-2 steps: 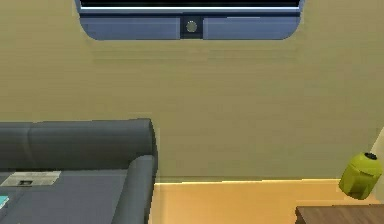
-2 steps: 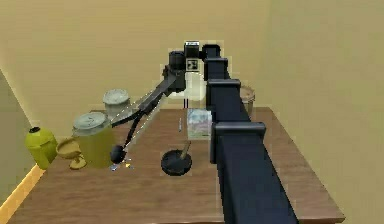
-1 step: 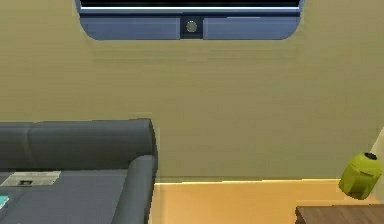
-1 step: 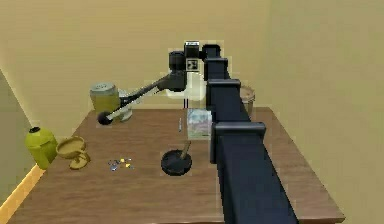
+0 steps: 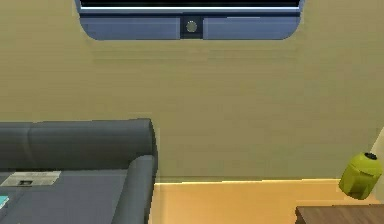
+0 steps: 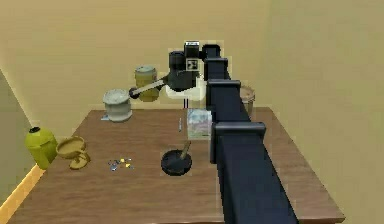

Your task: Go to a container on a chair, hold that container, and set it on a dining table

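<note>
Tan wall (image 5: 230, 110), grey sofa (image 5: 90, 150), wood table (image 6: 150, 195) & floor (image 5: 220, 205).

Ok, quick headcount. 1 wooden table (image 6: 130, 190). At its far side there are 2 pots: 1 grey pot (image 6: 118, 101) on the left and 1 yellowish pot (image 6: 147, 75) a bit further back. There's also 1 brownish pot (image 6: 246, 97) over on the right.

Middle of the table has 1 pale box (image 6: 200, 123) and 1 black stand (image 6: 178, 160) with a round base. The left end has 1 yellow-green vase (image 6: 38, 146), 1 gold dish (image 6: 72, 152) and 1 little scatter of coloured bits (image 6: 121, 162), too small to count singly.

There's 1 dark arm (image 6: 240, 150) with 2 white squares (image 6: 212, 48) on it.

Looking ahead I count 1 dark grey sofa (image 5: 100, 150), 1 paper (image 5: 30, 179) lying on its left part, and 1 screen (image 5: 190, 20) up on the wall.
</note>
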